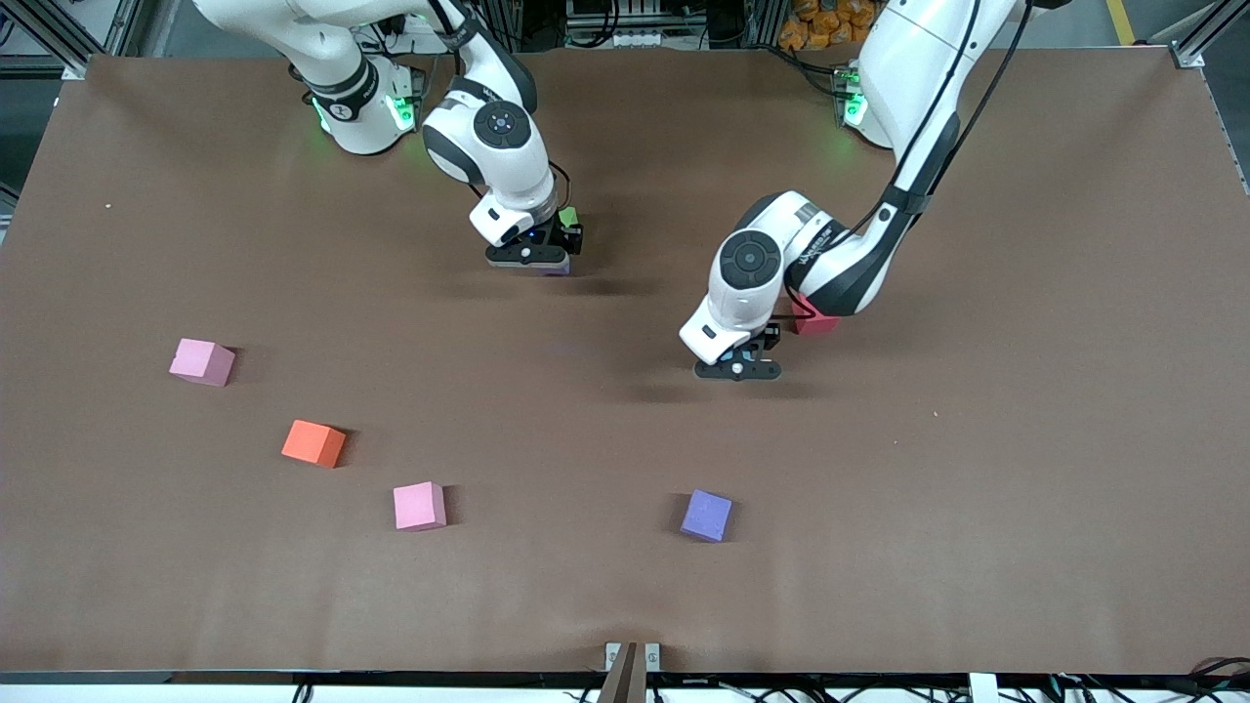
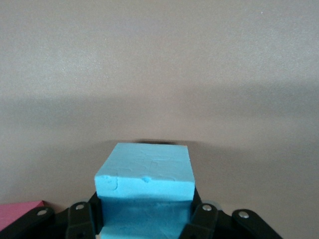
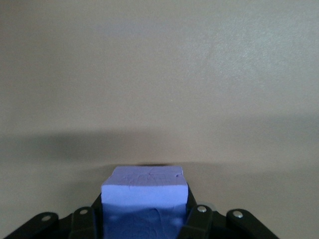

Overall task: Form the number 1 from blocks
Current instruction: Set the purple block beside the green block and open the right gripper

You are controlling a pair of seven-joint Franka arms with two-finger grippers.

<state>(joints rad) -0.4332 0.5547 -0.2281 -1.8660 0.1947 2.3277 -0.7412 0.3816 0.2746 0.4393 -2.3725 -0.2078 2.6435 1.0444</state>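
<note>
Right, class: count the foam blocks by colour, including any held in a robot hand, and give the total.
pink blocks: 2
purple blocks: 2, one in the right hand
orange block: 1
red block: 1
green block: 1
light blue block: 1, in the left hand
Total: 8

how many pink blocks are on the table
2, as far as the views show. One pink block lies toward the right arm's end of the table; the other pink block lies nearer the front camera, beside the orange block. The arms could hide others.
</note>
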